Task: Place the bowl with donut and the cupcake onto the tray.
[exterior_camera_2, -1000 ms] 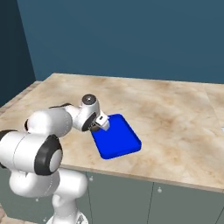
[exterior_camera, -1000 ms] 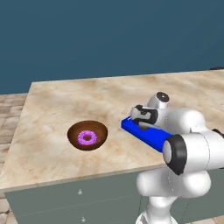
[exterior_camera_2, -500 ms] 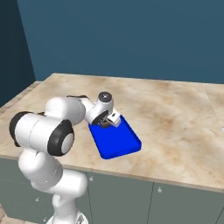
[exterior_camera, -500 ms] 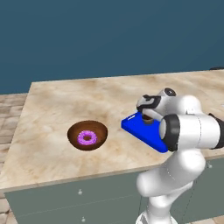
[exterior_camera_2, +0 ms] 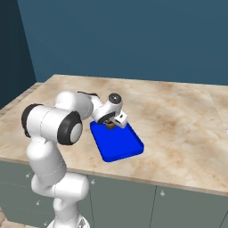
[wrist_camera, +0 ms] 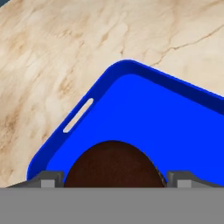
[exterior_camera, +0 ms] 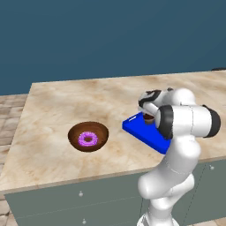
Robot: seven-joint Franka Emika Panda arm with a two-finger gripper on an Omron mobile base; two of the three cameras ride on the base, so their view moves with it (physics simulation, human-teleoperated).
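The cupcake (wrist_camera: 113,164) sits directly between the two fingertips (wrist_camera: 48,179) of the pincer (wrist_camera: 113,179), its dark rounded top against the blue floor of the tray (wrist_camera: 175,127). In the left base view the cupcake (exterior_camera: 148,118) shows just below the pincer (exterior_camera: 148,115), over the tray's (exterior_camera: 141,132) far part. The pincer's jaws stand wide, one on each side of the cupcake. Whether they press on the cupcake or stand clear of it cannot be told.

Count of items on the worktop (exterior_camera: 66,106): one tray, one cupcake, one bowl (exterior_camera: 88,136), one donut (exterior_camera: 88,139). The donut lies inside the bowl, at its centre. The bowl rests on the worktop to the left of the tray, apart from it, not touching.

Arm pose: the arm rises from the base in front of the worktop and folds at the elbow. The forearm reaches across the tray's near edge, and the hand points down at the tray. In the right base view the pincer (exterior_camera_2: 109,125) hangs over the tray's (exterior_camera_2: 122,147) far edge.
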